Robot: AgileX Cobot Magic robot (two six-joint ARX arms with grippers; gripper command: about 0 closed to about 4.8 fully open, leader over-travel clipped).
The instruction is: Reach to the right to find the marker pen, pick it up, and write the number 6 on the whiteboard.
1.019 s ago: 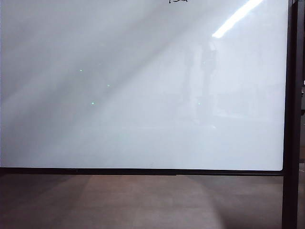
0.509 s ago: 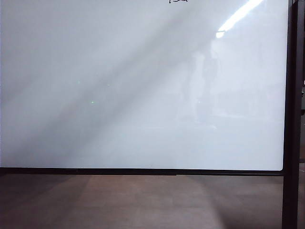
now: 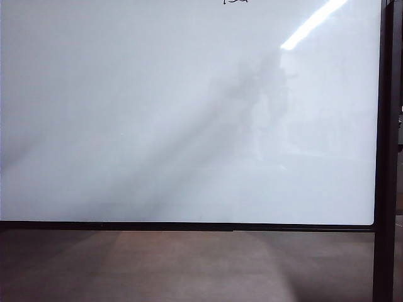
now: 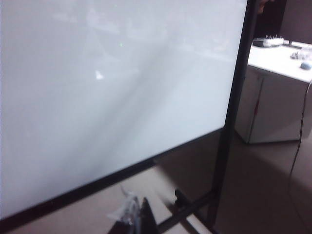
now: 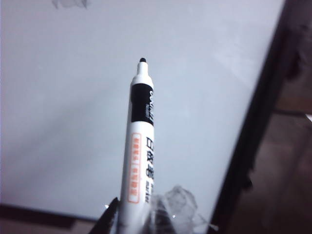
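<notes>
At right gripper (image 5: 139, 218): clamped narrow on the marker pen (image 5: 139, 146); dark finger one side of the barrel, clear crinkled pad the other.
Pen: cap off, black tip (image 5: 142, 60) points at the whiteboard (image 5: 58, 122); looks apart from it, contact can't be confirmed.
Left gripper (image 4: 134, 217): only the fingertips show at the picture edge, low near the board's bottom rail; nothing seen in it, opening can't be told.
Exterior: neither arm in shot, only the whiteboard (image 3: 126, 126) and the brown floor (image 3: 189, 264).
Just changed: faint green dots seen on the board a second ago are gone; the grey reflection bands have slid across the gloss and the dim shape under the ceiling-light glare (image 3: 312, 25) has moved. Ink unchanged.
Ink: thin black strokes (image 3: 236, 2) at the board's top edge, cut off by the frame; a blurred mark (image 5: 70, 4) well above the pen tip in the right wrist view. Can't read either as the number 6.
Meaning: moving reflections with no new stroke suggest the arms are shifting, not writing; pen fetched and held, the digit itself unverifiable from here.
Surroundings: white side cabinet (image 4: 278, 97) beyond the board's black post (image 4: 234, 112).
</notes>
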